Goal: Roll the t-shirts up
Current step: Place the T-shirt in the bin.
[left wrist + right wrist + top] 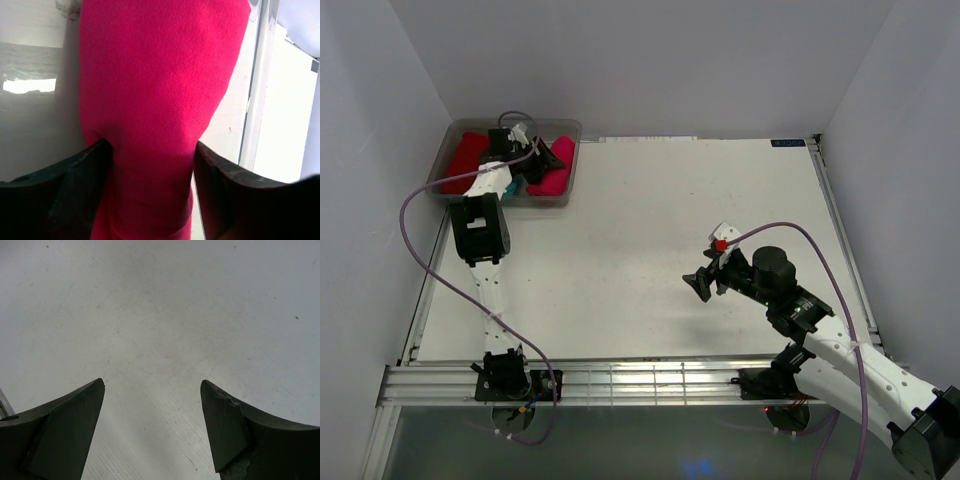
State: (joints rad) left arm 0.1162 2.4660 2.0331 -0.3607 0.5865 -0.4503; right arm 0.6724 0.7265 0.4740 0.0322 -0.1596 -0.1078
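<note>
Magenta t-shirt (160, 95) in the clear bin (455, 135) at 10 o'clock looks light, limp and grippy, so pinch its bunched middle; left gripper (151, 145) jaws touch both its sides, can't tell if clamped; right gripper (152, 382) hangs spread wide, empty, at 4 o'clock.

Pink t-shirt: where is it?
Top view: pink t-shirt is at the right end of the clear bin in the far-left corner of the table, between the fingers of the left claw, right of a red shirt.
</note>
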